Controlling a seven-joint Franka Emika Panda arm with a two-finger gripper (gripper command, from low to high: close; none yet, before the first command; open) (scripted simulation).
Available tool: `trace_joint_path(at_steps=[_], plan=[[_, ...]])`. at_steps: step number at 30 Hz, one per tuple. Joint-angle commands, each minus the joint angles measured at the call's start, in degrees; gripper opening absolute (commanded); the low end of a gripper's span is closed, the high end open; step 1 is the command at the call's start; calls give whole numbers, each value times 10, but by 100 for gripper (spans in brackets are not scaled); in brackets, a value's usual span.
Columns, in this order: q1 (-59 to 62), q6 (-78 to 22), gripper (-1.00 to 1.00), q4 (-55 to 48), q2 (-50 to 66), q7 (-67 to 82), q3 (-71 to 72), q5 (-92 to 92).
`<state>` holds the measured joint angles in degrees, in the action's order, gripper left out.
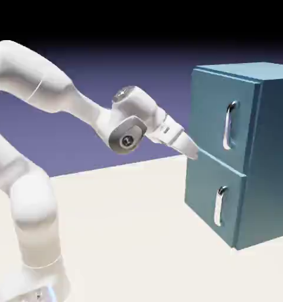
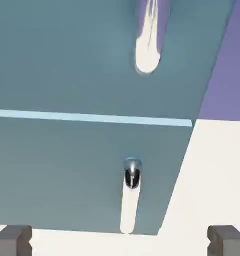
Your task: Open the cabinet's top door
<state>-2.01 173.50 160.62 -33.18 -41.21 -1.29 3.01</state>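
Outwardly, in the exterior view, the white arm [image 1: 55, 100] is being extended from the lower left toward the teal-blue cabinet [image 1: 267, 153], which is standing on the pale table [image 1: 137, 236] at the right of the picture. The gripper [image 1: 191, 150] is being held tilted downward, its tip just beside the cabinet's front edge, near the seam between the two doors. The top door [image 1: 211, 112] is being shown flush with the cabinet, and its long silver handle [image 1: 228, 125] is being left untouched, up and to the right of the gripper. The lower door [image 1: 205, 197] with its shorter handle [image 1: 219, 206] is lying shut beneath.

Next, in the hand view, the cabinet front is being seen close up, filling most of the picture. A pale seam [image 2: 91, 117] is being shown running across between the two doors, with one silver handle above it [image 2: 148, 45] and another below it [image 2: 131, 197]. The two grey fingertips [image 2: 12, 240] are being shown far apart at the bottom corners, so the gripper is being held wide, with nothing between its fingers.
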Motion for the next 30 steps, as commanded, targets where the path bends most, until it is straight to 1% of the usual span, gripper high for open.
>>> trace_joint_path(at_steps=[1,30], plan=[[-11,-4,0,-3,-4,10,-11,25],[-330,-126,0,-94,-130,310,-321,748]])
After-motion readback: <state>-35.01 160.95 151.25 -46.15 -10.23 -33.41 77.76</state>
